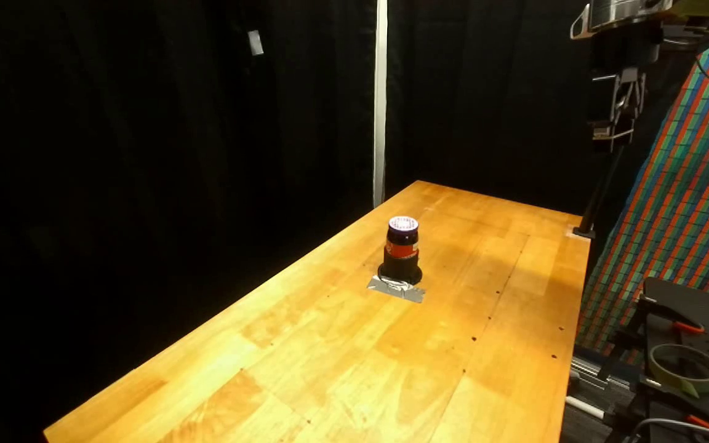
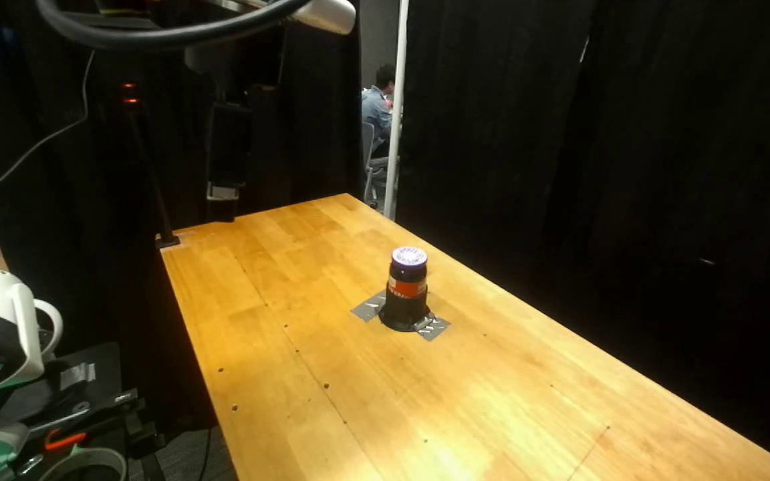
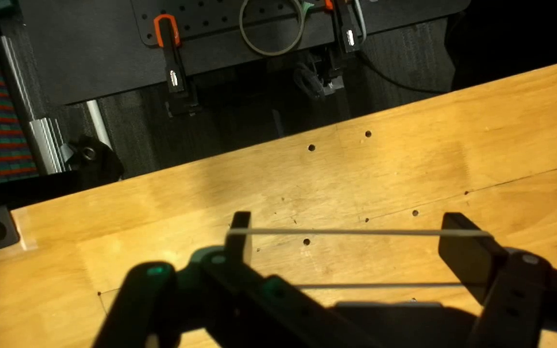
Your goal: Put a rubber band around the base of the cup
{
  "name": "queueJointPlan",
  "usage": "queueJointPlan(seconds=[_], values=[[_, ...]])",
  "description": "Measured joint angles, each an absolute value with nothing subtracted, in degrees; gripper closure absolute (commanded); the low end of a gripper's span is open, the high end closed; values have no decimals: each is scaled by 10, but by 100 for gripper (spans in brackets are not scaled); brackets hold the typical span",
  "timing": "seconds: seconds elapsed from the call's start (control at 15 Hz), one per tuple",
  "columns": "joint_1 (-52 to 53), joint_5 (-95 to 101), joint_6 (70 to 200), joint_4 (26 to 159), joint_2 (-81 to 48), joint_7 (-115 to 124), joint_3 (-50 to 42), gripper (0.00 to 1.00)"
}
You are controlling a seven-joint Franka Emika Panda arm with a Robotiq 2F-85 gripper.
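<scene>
Rubber band (image 3: 346,232) sits stretched on the fingers, with the cup yet to be reached

The gripper (image 3: 350,237) has its fingers (image 3: 467,256) spread wide apart. The band goes round both of them and makes two tight lines from finger to finger. Nothing is pinched in the middle.

The cup (image 2: 405,297) stands upright on the wooden table (image 1: 330,357), with grey tape (image 2: 435,327) at its foot. In both exterior views the gripper hangs well apart from it. The wrist view does not show the cup at all.

I think the job now is to carry the band over to the cup. Keep the fingers wide, because if they come together the band could go floppy and fall off. Travel up high so nothing bumps the white top (image 2: 410,256). Stop when the top is right under the gap between the two lines. That gap looks thin, and I can't tell if the cup will fit through, so line it up with care. Then go straight down, slowly, past the red stripe (image 2: 406,288) to the base (image 2: 404,314). Watch that the fingertips don't catch on the tape. Slide the fingers out gently, or the band may ride up too.
</scene>
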State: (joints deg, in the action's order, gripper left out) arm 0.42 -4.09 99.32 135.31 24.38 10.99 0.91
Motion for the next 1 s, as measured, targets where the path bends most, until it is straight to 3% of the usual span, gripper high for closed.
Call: queueJointPlan(seconds=[0.33,1.0], values=[[12,-23,1076,1314,198,110,47,0],[33,44,1239,1062,-135,141,67,0]])
